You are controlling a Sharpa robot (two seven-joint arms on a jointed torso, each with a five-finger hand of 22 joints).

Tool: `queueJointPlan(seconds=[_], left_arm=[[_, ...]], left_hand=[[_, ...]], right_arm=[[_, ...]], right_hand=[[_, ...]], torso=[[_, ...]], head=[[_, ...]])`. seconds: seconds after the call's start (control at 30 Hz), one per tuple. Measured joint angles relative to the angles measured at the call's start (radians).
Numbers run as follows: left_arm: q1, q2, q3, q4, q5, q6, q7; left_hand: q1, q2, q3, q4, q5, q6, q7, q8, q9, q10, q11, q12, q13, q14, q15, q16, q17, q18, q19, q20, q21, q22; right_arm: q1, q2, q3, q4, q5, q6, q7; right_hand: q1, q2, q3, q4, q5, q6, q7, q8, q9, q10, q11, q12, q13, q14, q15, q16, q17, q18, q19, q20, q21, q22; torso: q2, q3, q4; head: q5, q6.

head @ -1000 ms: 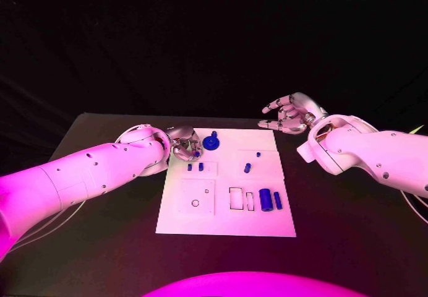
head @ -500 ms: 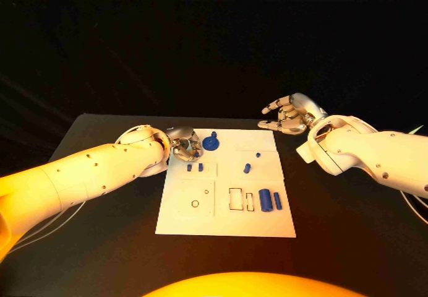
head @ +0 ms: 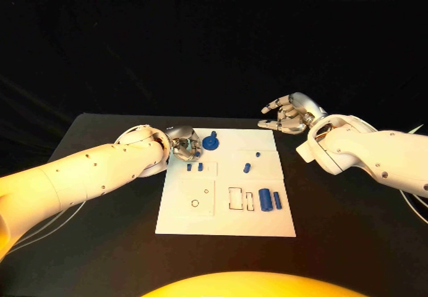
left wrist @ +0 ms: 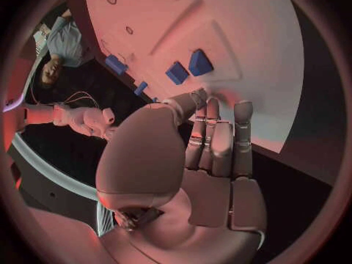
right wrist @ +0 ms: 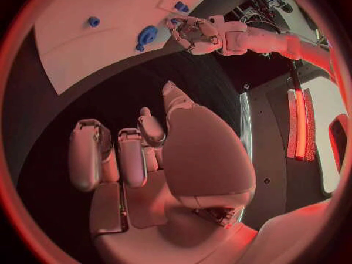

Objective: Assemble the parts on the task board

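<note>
The white task board lies mid-table. My left hand sits at its far left corner, fingers curled, pinching a small blue part at the fingertips; that same part shows in the right wrist view, while the thumb hides it in the left wrist view. A blue knob-shaped part stands just right of that hand. Two small blue pegs stand nearer me. My right hand hovers beyond the board's far right corner, fingers apart and holding nothing.
Two blue cylinders lie on the board's right side beside outlined slots. Two more small blue parts stand right of centre. Bare black table surrounds the board.
</note>
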Motion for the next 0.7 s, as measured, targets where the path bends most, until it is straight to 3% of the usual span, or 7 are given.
queueJointPlan(seconds=[0.7], left_arm=[[0.000, -0.001, 0.000, -0.001, 0.021, 0.004, 0.003]], left_hand=[[0.000, 0.000, 0.000, 0.000, 0.000, 0.000, 0.000, 0.000, 0.000, 0.000, 0.000, 0.012, 0.009, 0.010, -0.001, 0.000, 0.012, 0.000, 0.025, 0.000, 0.000, 0.005]], right_arm=[[0.000, -0.001, 0.000, 0.000, 0.000, 0.000, -0.001]], right_hand=[[0.000, 0.000, 0.000, 0.000, 0.000, 0.000, 0.000, 0.000, 0.000, 0.000, 0.000, 0.000, 0.000, 0.000, 0.000, 0.000, 0.000, 0.000, 0.000, 0.000, 0.000, 0.000]], torso=[[0.000, 0.0005, 0.0001]], head=[[-0.002, 0.003]])
